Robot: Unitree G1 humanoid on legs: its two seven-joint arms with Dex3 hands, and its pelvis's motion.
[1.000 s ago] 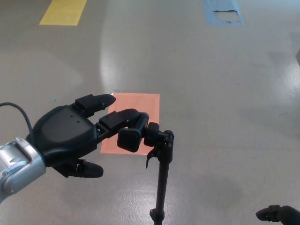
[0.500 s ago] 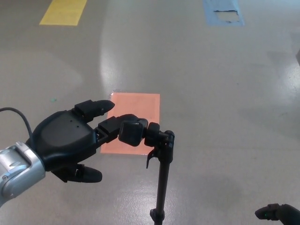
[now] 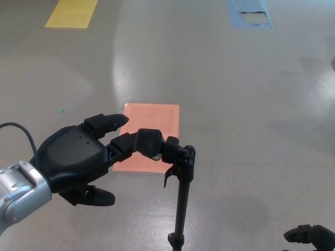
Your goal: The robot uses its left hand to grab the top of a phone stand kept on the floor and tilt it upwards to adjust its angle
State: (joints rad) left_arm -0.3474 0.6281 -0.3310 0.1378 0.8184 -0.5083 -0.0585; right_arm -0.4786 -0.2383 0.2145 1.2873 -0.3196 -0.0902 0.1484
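Head view, looking down at a grey, glossy floor [image 3: 235, 104].

Left hand [image 3: 78, 157] enters from the lower left corner of the picture on a silver forearm [image 3: 18, 191], with a thin black cable [image 3: 23, 130] looping above the wrist. The hand is partly open: one finger [image 3: 107, 122] points straight out toward the orange patch and touches nothing; the other finger is bent and its tip rests against the head of the phone stand. The thumb [image 3: 97, 196] sticks out below the palm, apart from the stand. It is contact at one fingertip, not a closed grasp. Whether the finger presses the head or only touches it cannot be told.

Phone stand [image 3: 180, 198]: a thin black pole rising from the bottom edge of the picture, slightly right of the left hand. Its black head [image 3: 154, 144] sits at the top, tilted, joined to the pole by a clamp with a small lever. The base is out of frame.

Floor marks: orange rectangle [image 3: 157, 123] directly behind the stand head, yellow rectangle [image 3: 72, 13] at the top left edge, blue worn rectangle [image 3: 250, 13] at the top right.

Right hand [image 3: 309, 236]: only a small black part shows at the bottom right corner, well apart from the stand. Its finger state cannot be told.
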